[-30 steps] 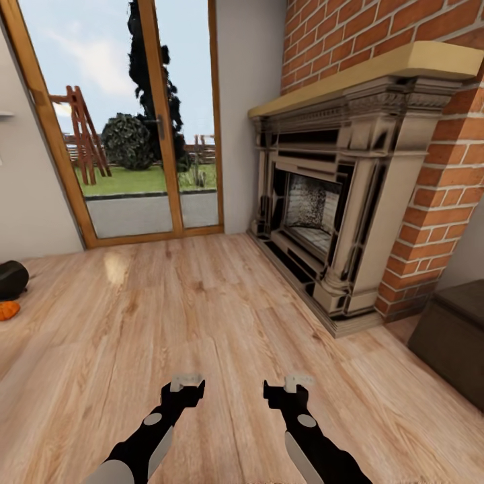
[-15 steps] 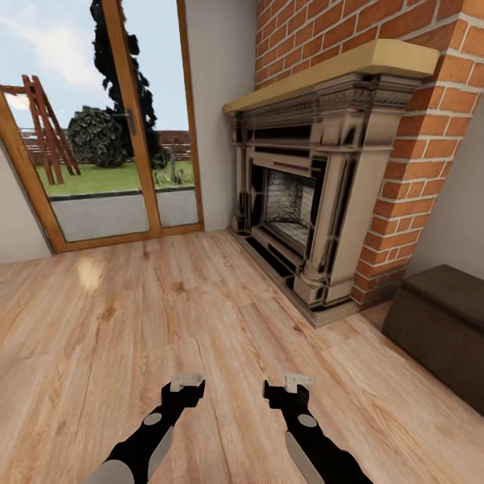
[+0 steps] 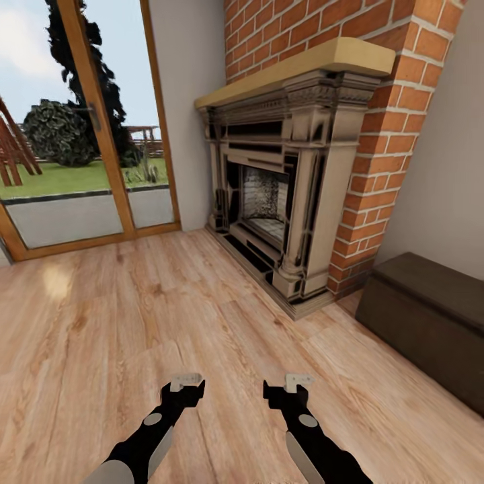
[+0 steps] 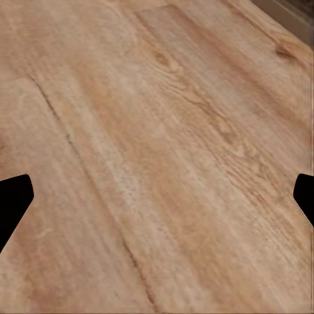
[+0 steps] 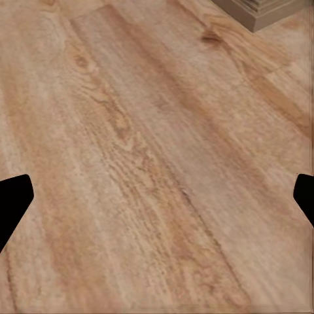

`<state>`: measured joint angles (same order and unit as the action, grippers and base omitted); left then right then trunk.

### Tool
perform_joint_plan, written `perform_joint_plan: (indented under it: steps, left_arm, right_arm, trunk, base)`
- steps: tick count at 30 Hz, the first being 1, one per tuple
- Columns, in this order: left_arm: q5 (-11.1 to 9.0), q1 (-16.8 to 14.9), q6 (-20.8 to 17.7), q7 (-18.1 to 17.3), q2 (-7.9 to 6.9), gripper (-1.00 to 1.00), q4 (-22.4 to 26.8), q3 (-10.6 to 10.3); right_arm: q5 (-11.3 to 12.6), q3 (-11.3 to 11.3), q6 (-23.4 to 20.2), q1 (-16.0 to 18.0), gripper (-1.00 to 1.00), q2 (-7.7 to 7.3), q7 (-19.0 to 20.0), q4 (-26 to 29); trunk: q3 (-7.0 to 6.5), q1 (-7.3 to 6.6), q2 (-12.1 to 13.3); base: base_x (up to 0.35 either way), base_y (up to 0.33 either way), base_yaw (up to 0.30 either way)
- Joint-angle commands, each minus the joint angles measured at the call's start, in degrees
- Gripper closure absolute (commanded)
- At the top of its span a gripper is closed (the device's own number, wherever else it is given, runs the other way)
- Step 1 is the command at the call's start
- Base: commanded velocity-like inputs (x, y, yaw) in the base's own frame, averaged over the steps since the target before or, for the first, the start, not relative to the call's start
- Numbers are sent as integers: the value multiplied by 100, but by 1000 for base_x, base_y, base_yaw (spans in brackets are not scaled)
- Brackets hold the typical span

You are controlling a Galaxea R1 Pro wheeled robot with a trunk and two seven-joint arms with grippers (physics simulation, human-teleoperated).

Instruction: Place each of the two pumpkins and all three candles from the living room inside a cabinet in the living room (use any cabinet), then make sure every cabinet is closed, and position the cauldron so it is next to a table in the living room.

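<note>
Beside brick fireplace (image 3: pixel 282 195), perhaps cabinet (image 3: pixel 430 323).

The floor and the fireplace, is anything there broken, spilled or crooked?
Nothing stands out. The wood floor shows no spill, the fireplace stands straight against its brick column, and the dark cabinet beside it looks closed and undamaged.

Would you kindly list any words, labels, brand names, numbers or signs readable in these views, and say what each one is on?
None: no readable text appears on the fireplace, the brick column, the cabinet, the glass door or the plank floor.
</note>
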<state>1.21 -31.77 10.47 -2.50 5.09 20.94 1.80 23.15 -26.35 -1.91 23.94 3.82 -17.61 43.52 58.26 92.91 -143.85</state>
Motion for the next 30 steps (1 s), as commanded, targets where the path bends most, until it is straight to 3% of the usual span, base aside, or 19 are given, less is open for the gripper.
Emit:
perform_joint_plan:
  steps: [1,30]
  left_arm:
    - [12,-3,16,-22,1,-100,-2,19]
    - [18,0,21,-30,5,-100,-1,13]
  right_arm:
    - [31,-20,-20,5,-100,-4,-11,7]
    - [47,10,-27,5,-100,-2,41,-19]
  trunk:
    - [11,-1,-2]
    - [162,-1,-2]
  base:
    - [0,0,-234]
    - [0,0,-234]
